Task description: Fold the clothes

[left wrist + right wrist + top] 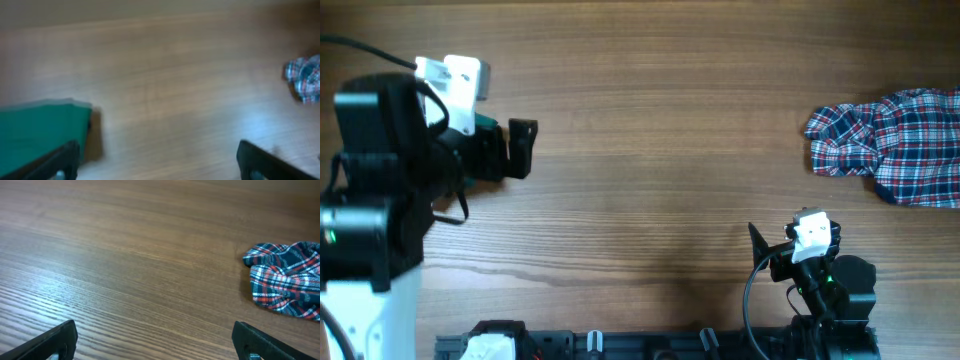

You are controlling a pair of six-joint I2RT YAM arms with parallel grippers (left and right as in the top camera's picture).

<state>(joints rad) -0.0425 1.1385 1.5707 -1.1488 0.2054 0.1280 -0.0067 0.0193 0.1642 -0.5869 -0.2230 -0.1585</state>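
A crumpled plaid garment (892, 145) in blue, red and white lies at the table's right edge. It also shows far right in the left wrist view (304, 77) and at the right in the right wrist view (286, 284). My left gripper (520, 150) is open and empty over the left side of the table, far from the garment; its fingers (157, 147) show bare wood between them. My right gripper (765, 250) is open and empty near the front edge, left of and nearer than the garment; only wood lies between its fingers (156, 327).
A flat green thing (42, 130) lies on the wood at the left in the blurred left wrist view; in the overhead view it is mostly hidden under my left arm (380, 180). Bare wooden tabletop (660, 130) spans the middle.
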